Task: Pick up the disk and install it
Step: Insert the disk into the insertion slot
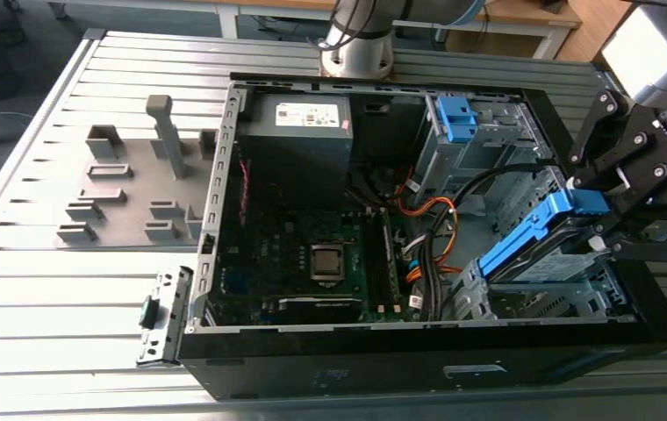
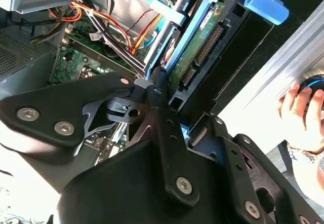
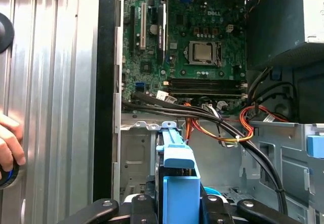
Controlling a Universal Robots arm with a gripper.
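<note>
The disk (image 1: 530,250), a silver drive in a blue plastic caddy, hangs tilted over the drive cage (image 1: 544,303) at the exterior view's right end of the open computer case (image 1: 211,263). My gripper (image 1: 600,235) is shut on its upper end, just below the blue handle. In the second wrist view the disk (image 2: 202,57) shows edge-on, with its green board and connector, between the black fingers (image 2: 154,95). In the first wrist view the blue caddy (image 3: 177,171) stands upright between the gripper's (image 3: 177,211) fingers, above the cage floor.
A grey power-supply box (image 1: 298,132) and a bare blue bracket (image 1: 456,118) sit at the case's far side. Motherboard (image 1: 310,254) and orange and black cables (image 1: 433,237) lie beside the cage. Grey fixtures (image 1: 134,184) stand on the slotted table. A person's hand (image 2: 304,112) rests nearby.
</note>
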